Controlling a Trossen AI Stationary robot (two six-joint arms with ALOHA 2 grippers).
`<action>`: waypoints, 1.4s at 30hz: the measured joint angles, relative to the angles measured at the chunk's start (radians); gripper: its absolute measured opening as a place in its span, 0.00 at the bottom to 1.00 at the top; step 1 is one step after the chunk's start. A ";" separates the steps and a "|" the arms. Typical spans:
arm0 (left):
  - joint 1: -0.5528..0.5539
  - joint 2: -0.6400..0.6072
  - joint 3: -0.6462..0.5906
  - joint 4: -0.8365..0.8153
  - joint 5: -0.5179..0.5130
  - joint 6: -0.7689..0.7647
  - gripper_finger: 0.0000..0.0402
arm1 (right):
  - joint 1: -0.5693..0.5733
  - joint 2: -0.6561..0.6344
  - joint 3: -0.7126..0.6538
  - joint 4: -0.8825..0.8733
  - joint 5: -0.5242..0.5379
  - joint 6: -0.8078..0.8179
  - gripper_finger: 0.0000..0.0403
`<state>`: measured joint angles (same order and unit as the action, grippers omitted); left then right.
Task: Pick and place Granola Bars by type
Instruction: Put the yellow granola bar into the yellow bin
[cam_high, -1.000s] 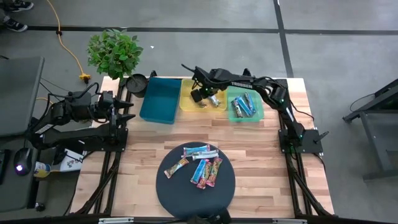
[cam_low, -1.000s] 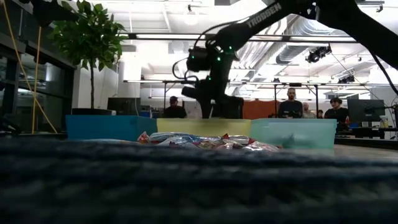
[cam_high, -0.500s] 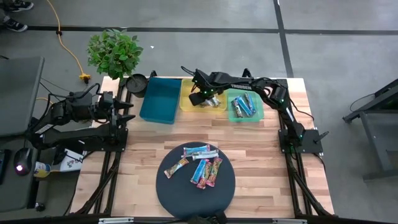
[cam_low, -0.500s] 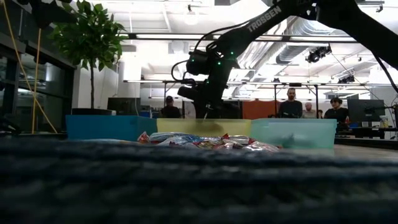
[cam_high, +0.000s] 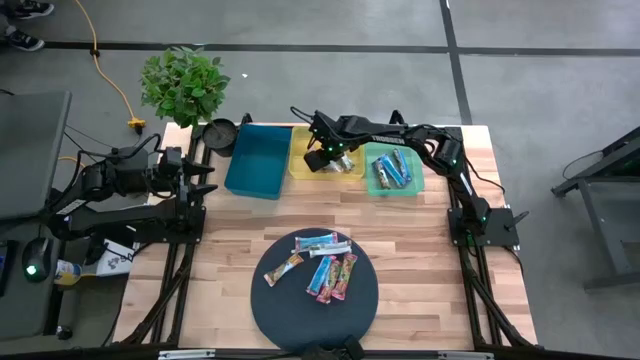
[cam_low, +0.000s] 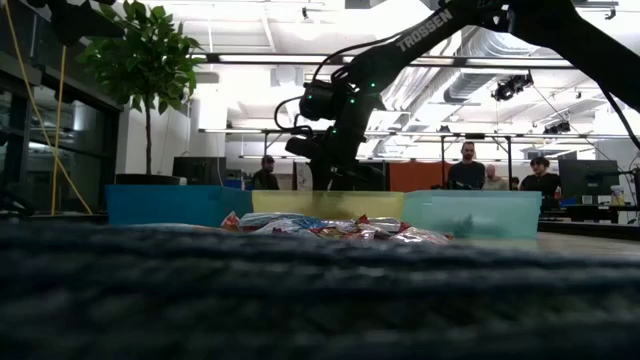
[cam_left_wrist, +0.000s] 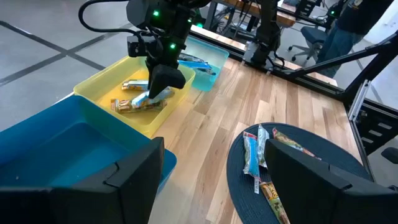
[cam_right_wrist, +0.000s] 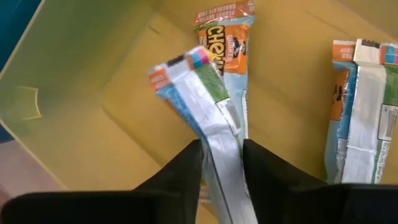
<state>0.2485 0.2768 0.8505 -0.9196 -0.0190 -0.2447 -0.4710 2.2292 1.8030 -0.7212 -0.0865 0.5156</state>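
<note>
Your right gripper (cam_right_wrist: 221, 163) sits low in the yellow bin (cam_high: 303, 160), upper middle of the overhead frame, pinching a silver granola bar (cam_right_wrist: 208, 118). Your left gripper (cam_high: 205, 176) waits spread wide at the left edge. Six bars (cam_high: 322, 262) lie on the dark mat (cam_high: 270, 305).

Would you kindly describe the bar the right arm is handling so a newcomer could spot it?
Three bins line the table's far edge; look in the middle yellow bin. The bar sits between the right gripper's fingers, silver back showing, propped above the bars lying flat.
</note>
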 joint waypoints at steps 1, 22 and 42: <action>0.000 0.000 0.000 0.000 0.000 0.000 0.68 | 0.000 0.000 0.000 0.000 0.000 0.000 0.28; 0.000 0.000 0.000 -0.006 0.000 0.000 0.68 | -0.013 -0.140 0.002 0.009 0.037 -0.163 0.47; 0.000 0.000 0.000 -0.006 0.000 0.004 0.68 | 0.096 -0.451 0.002 0.138 0.024 -0.368 0.47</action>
<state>0.2485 0.2770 0.8505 -0.9260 -0.0189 -0.2409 -0.3753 1.7779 1.8053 -0.5834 -0.0620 0.1477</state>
